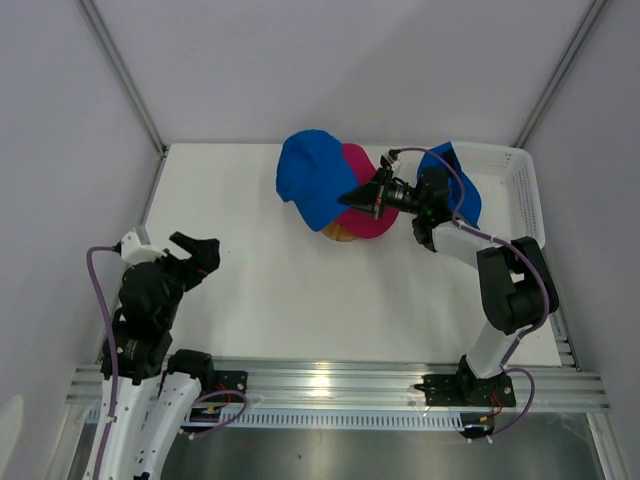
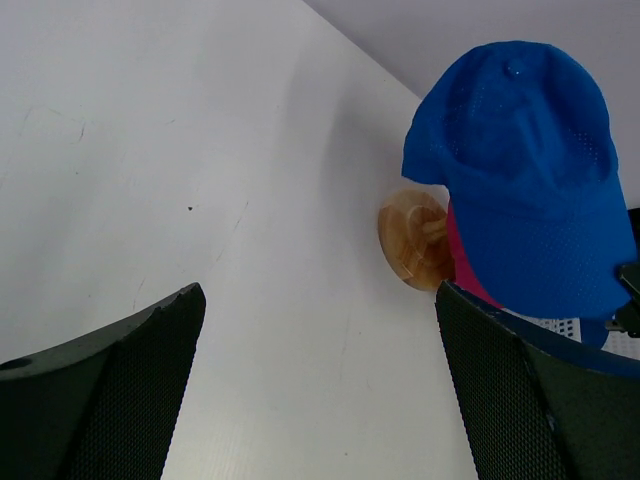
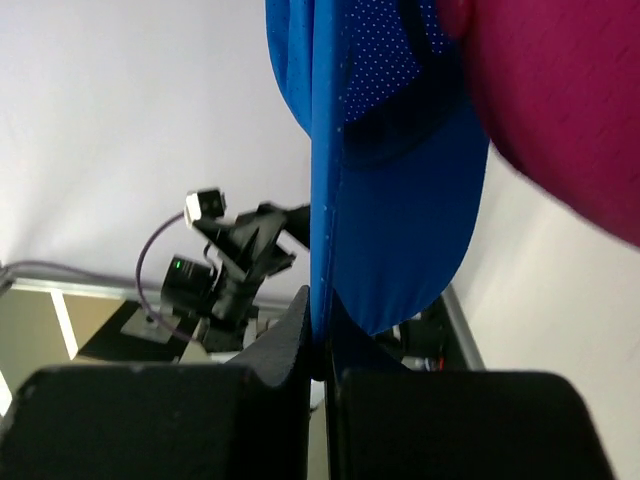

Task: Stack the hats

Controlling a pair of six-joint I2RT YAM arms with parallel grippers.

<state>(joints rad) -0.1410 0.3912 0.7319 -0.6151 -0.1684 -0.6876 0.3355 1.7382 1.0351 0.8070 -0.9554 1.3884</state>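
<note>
Pinches the brim of a royal blue cap (image 1: 312,178) with the right gripper (image 1: 352,197), fingers (image 3: 285,340) pressed together on the fabric edge. Drapes that cap over the left side of the magenta-pink cap (image 1: 370,208), touching it, crown toward the back left. Seats the magenta-pink cap on the round-topped wooden stand (image 2: 415,240), toward the back of the white table (image 1: 280,300). Shows from above only a sliver of tan wood below both caps. Places the second royal blue cap (image 1: 462,190) at the left end of the white mesh basket (image 1: 525,185) in the back right corner, partly hidden by the right arm (image 1: 510,285); cannot tell whether fully inside. Hovers the left gripper (image 1: 196,254) over the table's left side, well apart from all three caps, jaws spread wide with nothing between them. Faces the stand and stacked caps across bare table from the left wrist.
</note>
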